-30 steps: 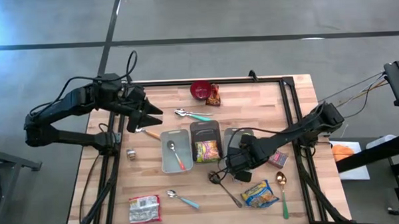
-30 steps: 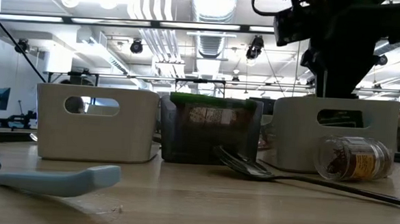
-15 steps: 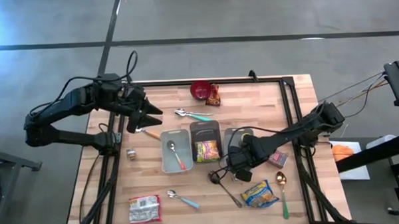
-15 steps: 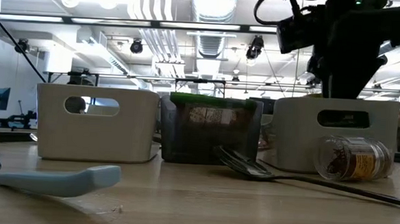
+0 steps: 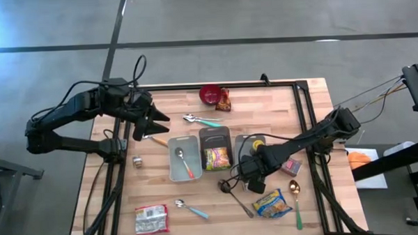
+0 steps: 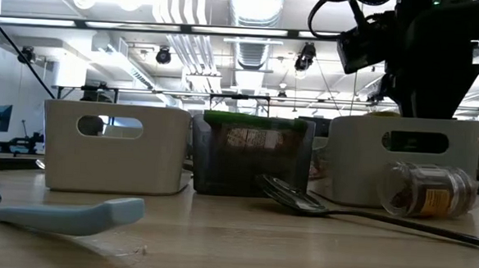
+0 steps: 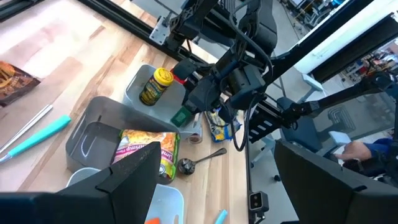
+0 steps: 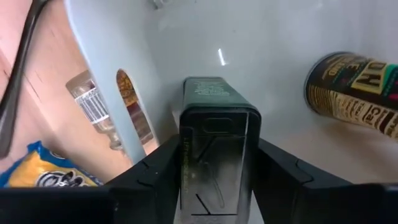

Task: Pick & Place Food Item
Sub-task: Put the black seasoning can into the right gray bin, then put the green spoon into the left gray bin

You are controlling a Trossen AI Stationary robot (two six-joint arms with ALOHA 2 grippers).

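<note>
Right gripper (image 5: 249, 166) sits over the near end of the right-hand bin (image 5: 242, 143), and its jaws are widening compared with a second ago. In the right wrist view the dark green tin (image 8: 214, 140) stands between the fingers (image 8: 152, 171), down inside the bin on its pale floor. The fingers flank it closely; we cannot tell whether they are touching it or have just cleared it. The right arm has also shifted slightly across the low view over that second.

We read this as the release: the tin is placed in the bin and the grip is coming off. A yellow-capped jar (image 7: 154, 86) lies beside the tin in the same bin.

Left gripper (image 5: 153, 124) hangs over the far-left part of the table (image 5: 313, 93), jaws spread wide, holding nothing, unchanged.

Elsewhere:
- the middle dark bin (image 5: 214, 137) holds a snack packet (image 5: 217, 158)
- the left bin (image 5: 174, 171) holds a spoon (image 5: 185, 162)
- a blue-and-yellow packet (image 5: 272, 203) and a small glass jar (image 6: 429, 190) lie loose just outside the right bin

If the tin stays upright as the fingers clear, this placement is done. Retracting straight up seems safest, since the tin is tall and narrow and a dragging finger could tip it.
</note>
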